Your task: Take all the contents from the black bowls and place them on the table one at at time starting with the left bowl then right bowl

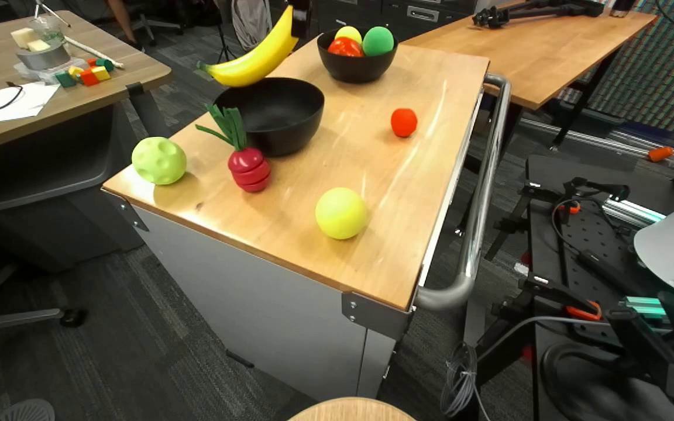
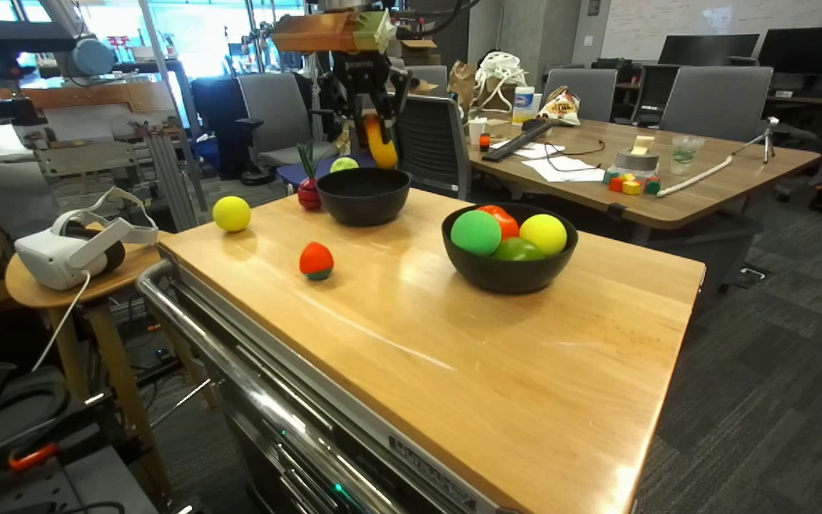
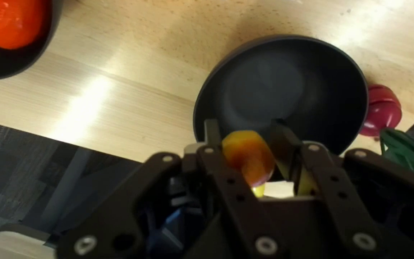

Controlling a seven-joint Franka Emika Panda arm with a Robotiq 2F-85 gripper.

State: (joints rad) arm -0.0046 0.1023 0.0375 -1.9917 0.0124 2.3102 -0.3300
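This looks like a lab in an office room: grey chairs (image 2: 716, 101), dark screens (image 2: 707, 50), a whiteboard (image 2: 703, 18), and a white headset (image 2: 61, 250) on a stool (image 2: 143, 255).

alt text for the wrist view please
A pincer in the foreground grips a partly hidden banana, with a black bowl behind it on a wooden table. A leafy red radish lies right of that bowl; at upper left, a second bowl, cut off, holds a glossy red-orange item.
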